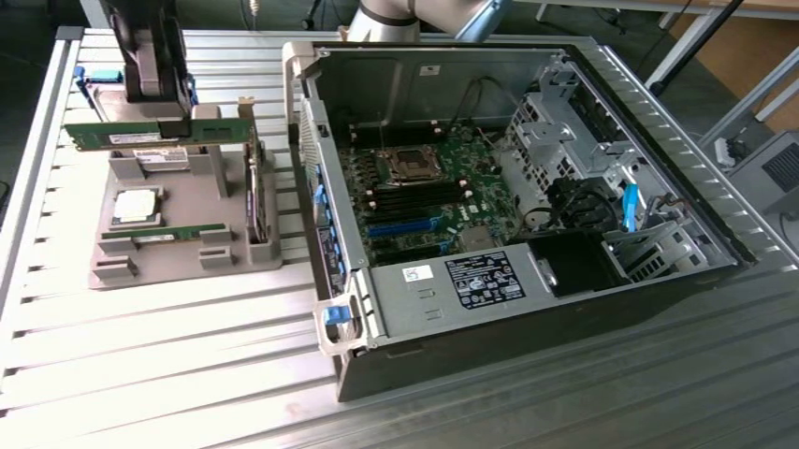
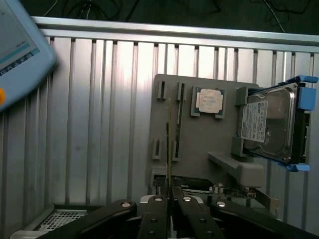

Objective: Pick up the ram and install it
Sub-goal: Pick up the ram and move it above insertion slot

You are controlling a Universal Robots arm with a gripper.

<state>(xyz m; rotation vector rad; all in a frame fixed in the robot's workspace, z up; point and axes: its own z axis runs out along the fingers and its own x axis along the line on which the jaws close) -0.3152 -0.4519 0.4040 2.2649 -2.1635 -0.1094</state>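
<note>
The gripper [image 1: 160, 114] is clamped narrow on the ram [image 1: 150, 135], above the far end of the grey moulded tray [image 1: 187, 201]. The exterior view shows the flat green stick broadside, and the open computer case [image 1: 699, 224] well apart. The wrist view shows the ram [image 2: 169, 144] edge-on, a thin line between black fingers [image 2: 158, 211], and a silver hard drive [image 2: 266, 124] in blue rails.

**Many labels, almost nothing legible**

On the power supply [image 1: 437, 304], a white sticker [image 1: 418, 273] sits at nine o'clock from the black label [image 1: 485, 279]. The sticker carries a dark mark that may be "15", though I cannot be sure, and the black label's white print cannot be read. The whitish label [image 1: 131, 138] on the ram [image 1: 94, 137] and the paper label [image 2: 254, 122] on the hard drive [image 2: 279, 124] show lines of print, none of it readable.
</note>
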